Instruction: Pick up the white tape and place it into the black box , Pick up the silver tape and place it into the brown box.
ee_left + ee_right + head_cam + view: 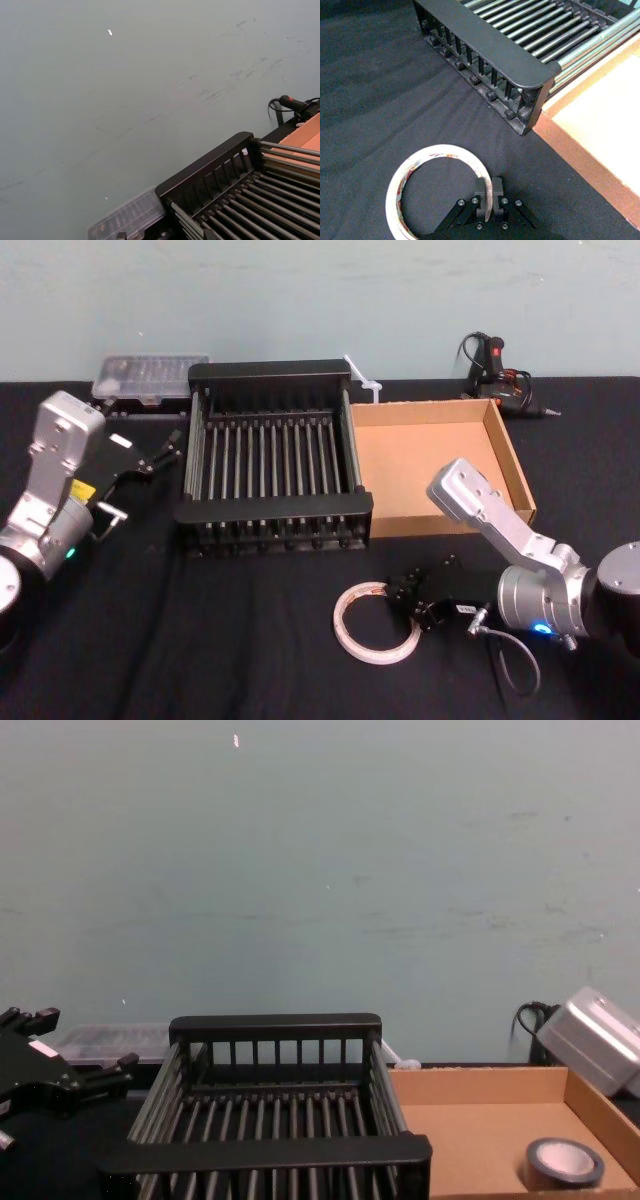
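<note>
Your right gripper [415, 605] is low over the black tablecloth [200, 640], in front of the near right corner of the black slatted plastic crate, i.e. the black box [275, 508]. Its fingers [496, 186] are pinched narrow on the right-hand rim of the flat white tape ring w/ red and dark print, the white tape [342, 625]. The right wrist view shows the same: right gripper [488, 182] clamped across the band of the white tape [395, 190], one finger inside the ring, one outside. You can't tell whether the ring rests on the cloth or is just off it.

The small grey-silver roll w/ pale centre, the silver tape [565, 1163], lies flat inside the shallow tan cardboard tray, the brown box [425, 465], towards its near right part. The brown box sits right beside the crate, on its right.

Your left gripper [165, 452] is held off the cloth at the crate's left side, pointing towards it, fingers spread apart and holding nothing; in the chest view it [75, 1045] sits at the far left.

At the back: a clear plastic case [150, 378] on the left, a black hand tool [495, 365] on the right.
</note>
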Robot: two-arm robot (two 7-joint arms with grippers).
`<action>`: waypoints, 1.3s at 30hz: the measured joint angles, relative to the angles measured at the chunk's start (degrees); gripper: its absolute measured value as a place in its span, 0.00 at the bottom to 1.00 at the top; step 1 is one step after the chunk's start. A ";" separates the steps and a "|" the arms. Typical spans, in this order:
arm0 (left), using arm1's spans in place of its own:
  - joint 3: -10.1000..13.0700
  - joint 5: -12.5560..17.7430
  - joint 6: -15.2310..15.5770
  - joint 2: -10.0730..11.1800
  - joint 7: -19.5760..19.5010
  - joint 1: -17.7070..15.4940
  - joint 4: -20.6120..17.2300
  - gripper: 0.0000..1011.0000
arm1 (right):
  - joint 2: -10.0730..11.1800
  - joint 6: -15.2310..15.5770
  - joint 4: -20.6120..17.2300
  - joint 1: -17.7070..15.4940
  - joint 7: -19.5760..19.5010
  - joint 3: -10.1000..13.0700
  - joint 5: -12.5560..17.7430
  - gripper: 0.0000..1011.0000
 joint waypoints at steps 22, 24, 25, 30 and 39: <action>0.00 0.00 0.00 0.00 0.00 0.00 0.00 0.99 | 4.20 -0.35 -2.99 -1.94 0.86 3.99 4.12 0.09; 0.00 0.00 0.00 0.00 0.00 0.00 0.00 0.99 | 4.96 -0.39 -3.38 -2.38 0.47 4.86 4.79 0.09; 0.00 0.00 0.00 0.00 0.00 0.00 0.00 0.99 | 4.96 -0.39 -3.38 -2.38 0.47 4.86 4.79 0.09; 0.00 0.00 0.00 0.00 0.00 0.00 0.00 0.99 | 6.58 -0.33 -4.27 -3.20 -0.58 6.83 6.13 0.09; 0.00 0.00 0.00 0.00 0.00 0.00 0.00 0.99 | 6.99 1.38 -4.44 -2.67 -3.33 9.59 8.05 0.09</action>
